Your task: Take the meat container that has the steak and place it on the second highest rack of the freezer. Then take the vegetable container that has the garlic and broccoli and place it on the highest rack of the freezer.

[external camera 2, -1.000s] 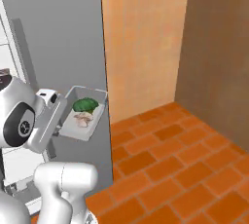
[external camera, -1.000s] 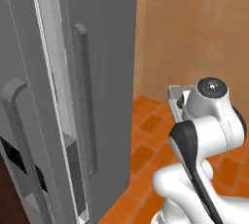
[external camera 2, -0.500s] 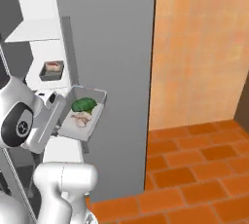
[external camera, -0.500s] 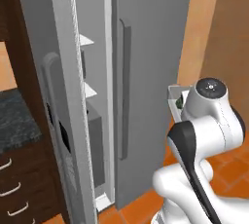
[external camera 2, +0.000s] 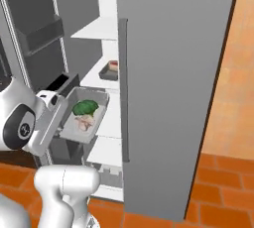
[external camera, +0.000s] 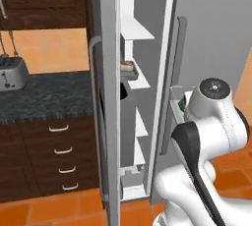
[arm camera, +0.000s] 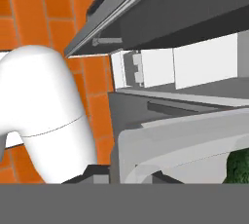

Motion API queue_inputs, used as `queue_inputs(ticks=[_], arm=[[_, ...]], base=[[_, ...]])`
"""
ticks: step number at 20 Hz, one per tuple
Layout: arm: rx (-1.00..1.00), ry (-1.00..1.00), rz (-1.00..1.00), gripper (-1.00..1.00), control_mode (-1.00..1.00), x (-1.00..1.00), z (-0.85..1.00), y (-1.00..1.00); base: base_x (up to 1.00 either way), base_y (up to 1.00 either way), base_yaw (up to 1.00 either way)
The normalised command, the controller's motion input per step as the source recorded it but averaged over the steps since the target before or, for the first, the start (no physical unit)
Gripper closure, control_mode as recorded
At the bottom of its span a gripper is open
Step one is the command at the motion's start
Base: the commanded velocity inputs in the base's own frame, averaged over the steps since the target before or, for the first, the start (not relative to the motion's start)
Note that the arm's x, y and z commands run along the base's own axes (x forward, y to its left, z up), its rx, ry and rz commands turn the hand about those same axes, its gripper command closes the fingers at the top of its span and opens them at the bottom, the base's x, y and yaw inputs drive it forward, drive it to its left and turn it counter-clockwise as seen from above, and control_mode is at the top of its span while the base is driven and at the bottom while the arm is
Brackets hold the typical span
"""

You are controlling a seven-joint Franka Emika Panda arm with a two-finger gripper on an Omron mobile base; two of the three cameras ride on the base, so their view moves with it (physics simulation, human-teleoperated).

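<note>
Freezer (external camera 2: pixel 173 73) doors grey steel, interior white. Broccoli (external camera 2: pixel 85 107) dark green, garlic (external camera 2: pixel 84 121) pale pink, both in a light grey container (external camera 2: pixel 101 100). Floor (external camera 2: pixel 223 197) orange brick-patterned tile. Counter (external camera: pixel 44 97) speckled dark grey over dark wood drawers (external camera: pixel 29 166).

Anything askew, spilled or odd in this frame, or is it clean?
Nothing stands out. The vegetable container rides tilted in the gripper, but the broccoli and garlic remain inside. The meat container sits flat on a shelf of the open freezer.
</note>
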Motion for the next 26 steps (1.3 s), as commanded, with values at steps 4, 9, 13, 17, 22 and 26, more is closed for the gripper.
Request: queue_inputs(ticks=[4,9,13,17,22,26], arm=[[0.00,0.00,0.00,1.00,1.00,0.00,0.00,0.00],[0.00,0.00,0.00,1.00,1.00,0.00,0.00,0.00],[0.00,0.00,0.00,1.00,1.00,0.00,0.00,0.00],[0.00,0.00,0.00,1.00,1.00,0.00,0.00,0.00],[0.00,0.00,0.00,1.00,1.00,0.00,0.00,0.00],[0.00,-0.03,0.08,1.00,-1.00,0.00,-0.01,0.00]], base=[[0.29,-0.10,0.35],[0.44,-0.19,0.30],[0.23,-0.53,0.26],[0.27,-0.66,0.26],[0.75,0.03,0.31],[0.31,0.00,0.14]])
